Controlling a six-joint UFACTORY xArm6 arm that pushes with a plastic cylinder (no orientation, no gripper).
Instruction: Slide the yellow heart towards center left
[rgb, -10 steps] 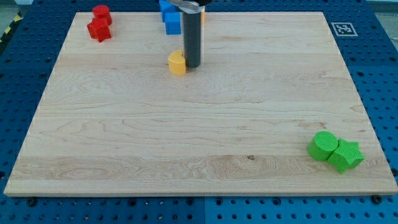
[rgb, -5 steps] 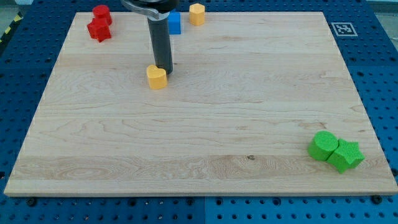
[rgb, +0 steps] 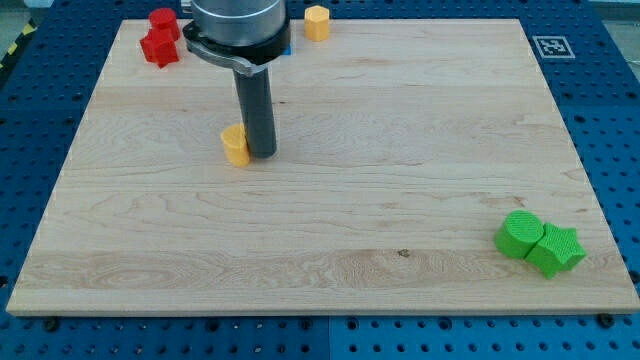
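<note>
The yellow heart (rgb: 234, 144) lies on the wooden board (rgb: 320, 230), left of centre in the upper half. My tip (rgb: 261, 153) stands right against the heart's right side, partly covering it. The rod rises from there to the arm's round grey end at the view's top.
Two red blocks (rgb: 159, 38) sit at the board's top left corner. A second yellow block (rgb: 317, 21) lies at the top edge, a blue block (rgb: 286, 44) mostly hidden behind the arm beside it. Two green blocks (rgb: 538, 242) touch each other at the bottom right.
My tip and the yellow heart have moved down and to the left together, from near the top middle to left of centre. The other blocks have not moved.
</note>
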